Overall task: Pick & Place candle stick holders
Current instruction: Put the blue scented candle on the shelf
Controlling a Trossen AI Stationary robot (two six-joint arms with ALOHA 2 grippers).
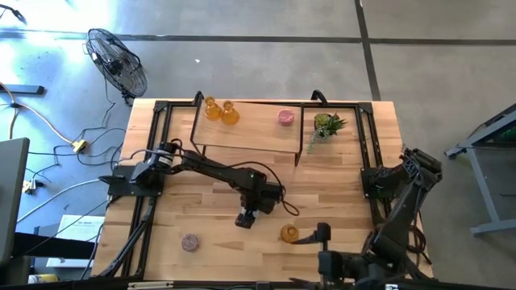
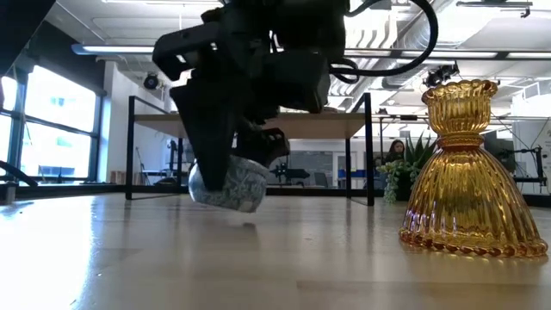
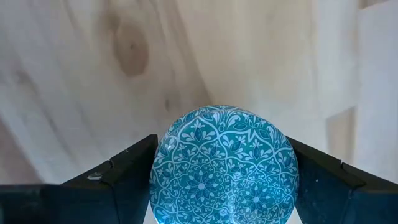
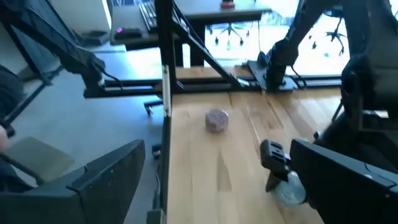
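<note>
Metal is what the left hand (image 2: 231, 176) pinches: a squat blue-patterned candle holder (image 3: 224, 165), gripped across its round belly and hanging just clear of the tabletop (image 2: 258, 258). It likely handles as light, stiff, slick and hard to break, so a belly grip suits it. The left wrist view best shows its floral pattern; the low view alone shows the gap beneath it. Near the hand stands an amber holder (image 2: 469, 172). The right hand (image 1: 322, 235) waits spread, empty.

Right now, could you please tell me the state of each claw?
Left claw: closed on the blue patterned holder, just above the table.
Right claw: open, holding nothing.
</note>
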